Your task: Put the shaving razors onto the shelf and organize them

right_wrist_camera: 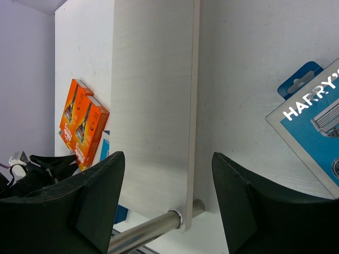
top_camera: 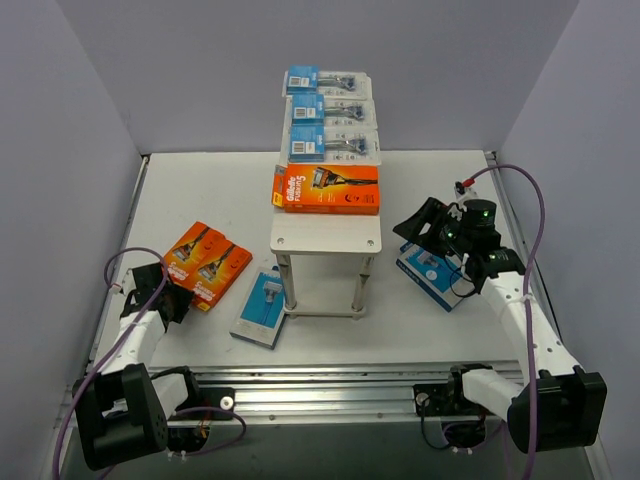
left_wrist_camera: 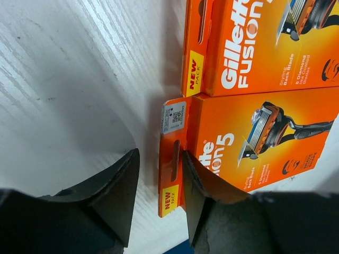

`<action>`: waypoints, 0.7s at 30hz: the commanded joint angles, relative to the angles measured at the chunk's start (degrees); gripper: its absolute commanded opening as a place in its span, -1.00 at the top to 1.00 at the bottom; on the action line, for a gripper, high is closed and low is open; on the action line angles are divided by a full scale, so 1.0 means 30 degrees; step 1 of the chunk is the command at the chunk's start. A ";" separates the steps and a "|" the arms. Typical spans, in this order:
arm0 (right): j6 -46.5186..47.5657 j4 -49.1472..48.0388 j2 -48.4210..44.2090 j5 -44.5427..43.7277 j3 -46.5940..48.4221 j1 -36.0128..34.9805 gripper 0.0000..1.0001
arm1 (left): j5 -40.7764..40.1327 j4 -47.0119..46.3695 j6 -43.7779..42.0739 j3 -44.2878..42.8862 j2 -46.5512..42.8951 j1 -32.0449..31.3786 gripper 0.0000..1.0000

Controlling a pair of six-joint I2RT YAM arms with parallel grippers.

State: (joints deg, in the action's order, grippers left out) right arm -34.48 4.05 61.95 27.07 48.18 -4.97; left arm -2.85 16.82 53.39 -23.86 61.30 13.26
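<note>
- The shelf (top_camera: 325, 238) stands mid-surface (top_camera: 200, 190). Its top carries 3 blister packs (top_camera: 332, 112) in a row at the far end and 1 orange box (top_camera: 327, 189) nearer.
- 2 more orange boxes (top_camera: 205, 262) lie side by side on the surface, left of the shelf.
- The left tool (left_wrist_camera: 159, 203) is parted, its fingers either side of one box's hang tab and not clamped on it.
- A blue-and-white box (top_camera: 260, 308) lies by the shelf's legs.
- The right tool (right_wrist_camera: 168, 201) gapes wide and holds nothing, high above the level of a blue pack (top_camera: 432, 272) right of the shelf.

Robotics lab test cell, probably: plain grey walls (top_camera: 200, 70) boxing in a white table (top_camera: 200, 190), two robot arms (top_camera: 525, 320) bolted to a metal rail (top_camera: 330, 385).
</note>
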 commanded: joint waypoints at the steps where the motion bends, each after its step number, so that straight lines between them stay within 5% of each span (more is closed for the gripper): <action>1: 0.0302 -0.0385 0.0179 0.0205 0.0579 -0.0100 -0.24 | -0.0338 -0.1065 0.0104 0.0071 -0.0188 -0.0024 0.09; 11: 0.0506 -0.0121 0.0443 -0.0117 0.0784 -0.0159 -0.23 | -0.0250 -0.2297 0.0369 0.0014 0.0864 -0.0024 0.53; 21: 0.0448 -0.0033 0.0325 -0.0322 0.0785 -0.0188 -0.23 | -0.1188 -0.0979 -0.0041 -0.0339 -0.1095 -0.0024 0.60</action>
State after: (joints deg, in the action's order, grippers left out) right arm -34.06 4.10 62.94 26.41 48.23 -4.99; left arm -4.14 13.72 53.78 -23.18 60.60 13.21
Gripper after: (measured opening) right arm 0.619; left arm 0.213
